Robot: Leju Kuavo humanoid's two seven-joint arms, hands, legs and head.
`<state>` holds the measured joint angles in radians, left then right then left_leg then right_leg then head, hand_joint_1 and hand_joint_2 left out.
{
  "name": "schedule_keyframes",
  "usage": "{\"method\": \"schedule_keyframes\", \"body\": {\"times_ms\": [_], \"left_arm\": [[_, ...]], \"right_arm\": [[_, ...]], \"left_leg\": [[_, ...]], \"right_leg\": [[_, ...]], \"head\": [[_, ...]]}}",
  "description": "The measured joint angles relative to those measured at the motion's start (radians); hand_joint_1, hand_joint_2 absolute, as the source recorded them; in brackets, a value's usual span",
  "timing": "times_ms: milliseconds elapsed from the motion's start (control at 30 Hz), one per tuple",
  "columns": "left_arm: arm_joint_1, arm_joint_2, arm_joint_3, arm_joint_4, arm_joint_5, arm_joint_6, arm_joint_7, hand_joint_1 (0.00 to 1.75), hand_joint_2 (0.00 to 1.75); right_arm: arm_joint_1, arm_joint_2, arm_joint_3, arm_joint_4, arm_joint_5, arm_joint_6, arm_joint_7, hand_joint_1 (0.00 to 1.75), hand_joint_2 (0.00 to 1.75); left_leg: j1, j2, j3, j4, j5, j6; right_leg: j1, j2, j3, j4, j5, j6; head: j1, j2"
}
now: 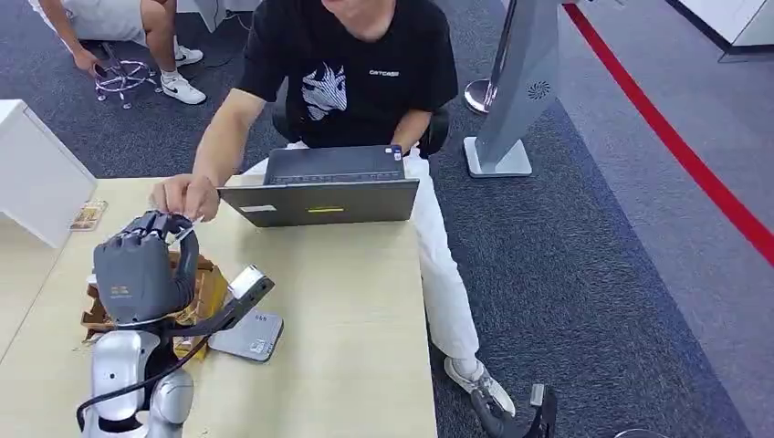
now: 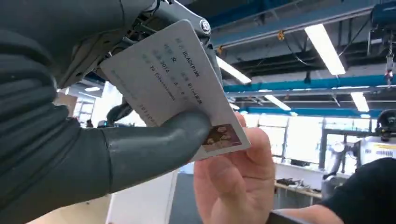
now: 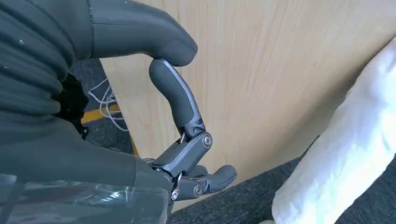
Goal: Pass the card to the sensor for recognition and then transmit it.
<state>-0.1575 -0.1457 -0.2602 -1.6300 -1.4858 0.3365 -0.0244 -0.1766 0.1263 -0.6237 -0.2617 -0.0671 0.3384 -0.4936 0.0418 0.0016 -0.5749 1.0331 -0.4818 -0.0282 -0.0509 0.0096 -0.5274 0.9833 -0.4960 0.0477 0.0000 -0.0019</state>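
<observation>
- Over the near left of the table (image 1: 347, 319), the left hand (image 1: 144, 269) is raised with its back to the head camera, fingers curled, silver forearm rising from below.
- From the wrist view, the left hand (image 2: 70, 140) pinches the card (image 2: 173, 88): the thumb presses across the card's lower face, darker fingers behind its upper edge.
- The white card reads "BLACKPINK" and "2016"; the smaller print is too blurred to read, and a small photo sits at its far corner.
- A person's hand (image 2: 236, 179) grips the same card from behind, at the photo end.
- Beneath the raised hand, a grey sensor (image 1: 248, 336) lies flat on the table beside a brown cardboard tray (image 1: 205, 292).
- At the table's far edge stands a laptop (image 1: 324, 187), the person in a black T-shirt seated behind it.
- Beside the table's right edge, the right hand (image 3: 187, 135) hangs low, fingers curled in, holding nothing.
</observation>
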Motion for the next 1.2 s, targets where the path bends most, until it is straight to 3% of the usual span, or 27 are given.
{"method": "schedule_keyframes", "body": {"times_ms": [233,367,633,900,1200], "left_arm": [[0.000,0.000,-0.006,0.000,0.010,0.016,-0.001,1.75,1.75],[0.011,0.000,-0.007,-0.011,0.045,0.047,-0.031,1.75,1.75],[0.132,0.000,-0.007,-0.069,0.185,0.113,-0.167,1.75,1.75],[0.243,-0.010,0.003,-0.057,0.273,0.138,-0.261,1.75,1.75],[0.265,-0.035,0.066,0.031,0.240,0.130,-0.260,1.75,1.75]], "right_arm": [[0.000,0.000,-0.005,0.000,0.000,0.000,-0.001,0.00,1.75],[0.001,0.000,-0.008,0.000,0.000,0.001,-0.003,0.00,1.75],[0.010,0.001,-0.032,0.000,-0.021,0.027,-0.019,0.00,1.75],[0.032,0.002,-0.060,0.000,-0.022,0.049,-0.050,0.00,1.75],[0.041,0.004,-0.077,0.000,-0.003,0.038,-0.055,0.00,1.75]], "left_leg": [[0.000,0.000,0.000,0.000,0.000,0.000],[0.000,0.000,0.000,0.000,0.000,0.000],[0.000,0.000,0.000,0.000,0.000,0.000],[0.000,0.000,0.000,0.000,0.000,0.000],[0.000,0.000,0.000,0.000,0.000,0.000]], "right_leg": [[0.000,0.000,0.000,0.000,0.000,0.000],[0.000,0.000,0.000,0.000,0.000,0.000],[0.000,0.000,0.000,0.000,0.000,0.000],[0.000,0.000,0.000,0.000,0.000,0.000],[0.000,0.000,0.000,0.000,0.000,0.000]], "head": [[0.000,0.000],[0.000,0.000],[0.000,0.000],[0.000,0.000],[0.000,0.000]]}}
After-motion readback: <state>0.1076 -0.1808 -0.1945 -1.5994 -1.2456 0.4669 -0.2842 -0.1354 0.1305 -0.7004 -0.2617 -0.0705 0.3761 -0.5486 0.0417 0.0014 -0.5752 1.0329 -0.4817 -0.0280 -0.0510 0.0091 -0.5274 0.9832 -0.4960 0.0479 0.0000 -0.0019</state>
